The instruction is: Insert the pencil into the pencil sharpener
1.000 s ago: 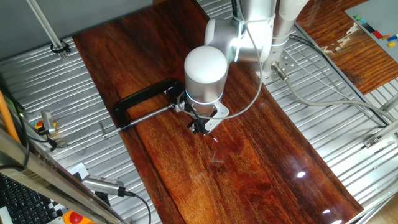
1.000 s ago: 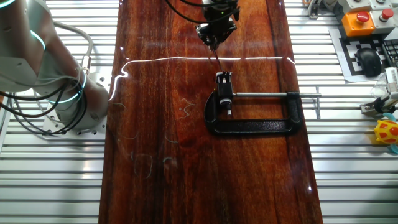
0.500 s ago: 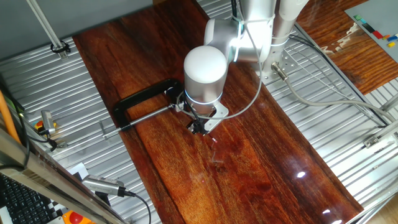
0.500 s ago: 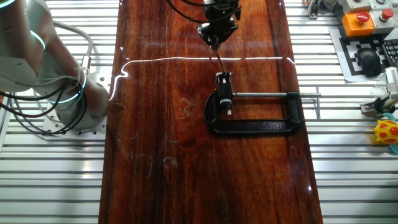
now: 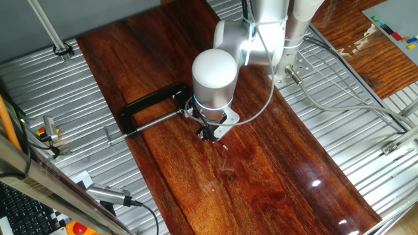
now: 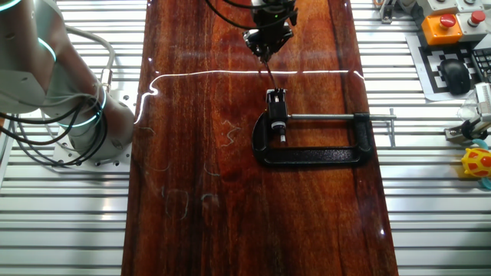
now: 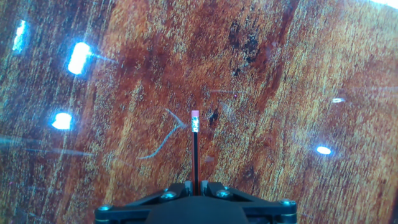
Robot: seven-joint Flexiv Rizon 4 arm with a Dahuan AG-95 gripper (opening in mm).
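Note:
My gripper (image 7: 194, 185) is shut on a thin black pencil (image 7: 195, 152). The pencil points away from the fingers, with its pink eraser end farthest out over the wooden board. In the other fixed view the gripper (image 6: 262, 52) hangs just beyond the black C-clamp (image 6: 314, 156), and the pencil (image 6: 267, 70) slants down toward the clamp's jaw. The tiny white pencil sharpener (image 6: 279, 125) sits in that jaw, a little below the pencil's end. In one fixed view the gripper (image 5: 209, 136) hangs under the arm's white head, next to the clamp (image 5: 147, 104). The sharpener is not in the hand view.
The long dark wooden board (image 6: 230, 215) lies on a ribbed metal table. The arm's base (image 6: 54, 84) with its cables stands at the left. An orange button box (image 6: 443, 23) and a yellow toy (image 6: 477, 163) are at the right edge.
The arm's white head has shifted very slightly to the left in one fixed view. The pencil stays gripped, and the clamp and sharpener have not moved.

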